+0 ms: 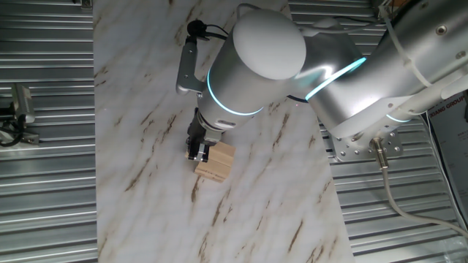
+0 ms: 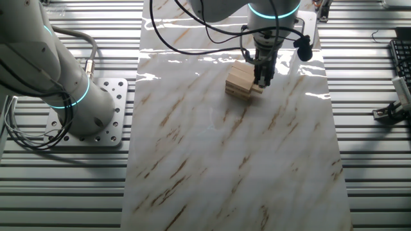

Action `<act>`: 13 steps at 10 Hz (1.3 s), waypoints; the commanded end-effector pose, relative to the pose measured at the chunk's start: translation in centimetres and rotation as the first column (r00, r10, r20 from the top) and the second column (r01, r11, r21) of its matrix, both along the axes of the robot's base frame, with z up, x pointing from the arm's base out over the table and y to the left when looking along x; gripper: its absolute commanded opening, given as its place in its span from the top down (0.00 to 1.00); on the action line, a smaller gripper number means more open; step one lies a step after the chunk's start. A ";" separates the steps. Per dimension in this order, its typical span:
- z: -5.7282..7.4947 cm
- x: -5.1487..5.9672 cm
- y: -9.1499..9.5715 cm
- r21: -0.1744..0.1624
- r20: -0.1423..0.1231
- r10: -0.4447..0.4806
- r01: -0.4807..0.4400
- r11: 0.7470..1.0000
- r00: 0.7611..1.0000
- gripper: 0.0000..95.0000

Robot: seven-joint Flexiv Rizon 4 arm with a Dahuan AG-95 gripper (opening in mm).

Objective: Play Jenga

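Observation:
The Jenga stack [image 1: 217,162] is a small pile of pale wooden blocks in crosswise layers on the marble tabletop. In the other fixed view the Jenga stack [image 2: 239,79] sits near the far end of the table, with one block [image 2: 256,90] sticking out at its lower right. My gripper [image 1: 197,150] points down at the stack's edge, its dark fingers touching or right beside the blocks. From the other side the gripper [image 2: 262,77] hangs just over the protruding block. The gap between the fingers is too small to read.
The marble tabletop [image 2: 225,160] has ribbed metal surfaces on both sides. My own arm [image 2: 58,77] stands on a perforated base at the left. My own arm's large joint [image 1: 256,58] hides the table behind the stack. A cable [image 2: 192,32] loops near the gripper.

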State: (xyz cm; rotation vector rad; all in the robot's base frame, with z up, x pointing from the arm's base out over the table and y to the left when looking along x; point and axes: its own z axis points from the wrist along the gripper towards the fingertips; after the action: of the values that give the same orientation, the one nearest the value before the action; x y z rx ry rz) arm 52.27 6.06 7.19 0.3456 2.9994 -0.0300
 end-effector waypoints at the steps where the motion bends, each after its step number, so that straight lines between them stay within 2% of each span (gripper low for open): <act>1: 0.0 0.0 0.0 -0.001 0.003 -0.001 0.001 1.000 1.000 0.80; 6: -0.2 0.1 -0.1 -0.001 0.007 -0.011 0.011 1.000 1.000 0.80; 10: -0.7 0.3 -0.3 -0.001 0.023 -0.025 0.025 1.000 0.999 0.80; 13: -0.7 0.3 -0.3 -0.001 0.026 -0.025 0.025 1.000 0.999 0.80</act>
State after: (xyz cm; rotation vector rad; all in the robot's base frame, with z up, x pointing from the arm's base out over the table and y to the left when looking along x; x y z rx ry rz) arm 52.45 5.73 6.52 0.3802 2.9693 -0.0294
